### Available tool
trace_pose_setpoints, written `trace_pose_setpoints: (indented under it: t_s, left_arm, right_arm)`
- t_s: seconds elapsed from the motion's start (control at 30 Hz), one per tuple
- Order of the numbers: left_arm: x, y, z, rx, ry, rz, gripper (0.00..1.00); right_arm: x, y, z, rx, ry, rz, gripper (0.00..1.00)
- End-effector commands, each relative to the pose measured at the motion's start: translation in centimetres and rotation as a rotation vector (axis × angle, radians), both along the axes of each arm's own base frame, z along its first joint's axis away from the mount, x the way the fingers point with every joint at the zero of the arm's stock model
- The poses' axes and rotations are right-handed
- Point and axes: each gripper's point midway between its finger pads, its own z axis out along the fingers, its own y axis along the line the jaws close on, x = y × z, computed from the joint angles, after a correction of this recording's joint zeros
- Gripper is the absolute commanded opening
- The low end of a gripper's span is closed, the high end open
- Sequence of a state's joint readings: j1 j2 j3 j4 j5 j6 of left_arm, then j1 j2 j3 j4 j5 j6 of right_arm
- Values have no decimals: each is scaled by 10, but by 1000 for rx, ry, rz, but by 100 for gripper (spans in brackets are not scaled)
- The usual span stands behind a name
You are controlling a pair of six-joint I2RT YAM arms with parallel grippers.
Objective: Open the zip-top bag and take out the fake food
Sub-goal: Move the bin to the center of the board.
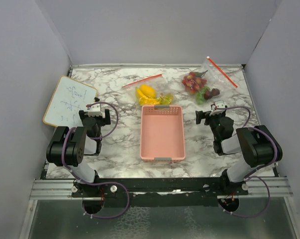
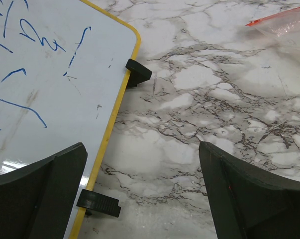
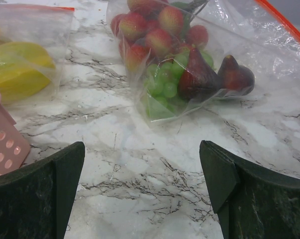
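Both arms rest low at the near side of the marble table (image 1: 115, 144), and neither one holds anything. The left gripper (image 1: 95, 118) has its jaws spread wide over bare marble, just beside the yellow edge of a whiteboard (image 2: 50, 89) with blue writing. That board lies flat on the table, and two small black feet (image 2: 139, 72) stick out from its edge. The right gripper (image 3: 142, 194) is also fully spread, with only marble between its fingers, and it points toward the fake food at the far side. This food lies in two bags. The first zip-top bag (image 1: 157, 97) is just beyond the far end of the pink basket (image 1: 162, 149) and contains yellow pieces (image 1: 146, 92); its red zip strip runs along its far edge. The second zip-top bag (image 3: 269, 45) lies to the right of the first one, near the far right corner, a short way ahead of the right gripper. Inside it there are round red lychees, green grapes (image 3: 162, 82) and dark purple pieces (image 3: 214, 77), all pressed together against the clear plastic. Both zips seem to be closed, but from these views I cannot say it surely. The basket stands in the middle of the table between the two arms.
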State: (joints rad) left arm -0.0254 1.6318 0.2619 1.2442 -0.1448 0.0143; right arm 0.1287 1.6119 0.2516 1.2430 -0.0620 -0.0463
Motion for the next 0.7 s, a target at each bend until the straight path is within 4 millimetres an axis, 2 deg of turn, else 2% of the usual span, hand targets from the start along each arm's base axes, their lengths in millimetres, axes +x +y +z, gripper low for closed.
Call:
trace_pose_setpoints:
  t_s: [0.0,0.17,0.27,0.33,0.43,0.57,0.67]
  left_arm:
    - [4,0,3,-5,-12,-7,99]
    - [1,16,17,-6,7,136,99]
    - [3,6,41,-55,26,125,99]
    - [0,-15,58,-245,16,84,99]
    - [-7,-46,91,-450,-96,-2,99]
    - [-3,-88,116,-450,-61,-82,99]
    - [-1,-134,130,-437,5,-205,99]
  right_arm:
    - [2,0,5,3,-26,4,99]
    - [2,0,6,3,-26,4,99]
    - [2,0,5,3,-26,5,99]
    - [2,0,5,4,-25,5,99]
    - [2,0,5,4,-26,6,99]
    - [2,0,5,3,-24,4,99]
    - [2,0,5,4,-24,6,99]
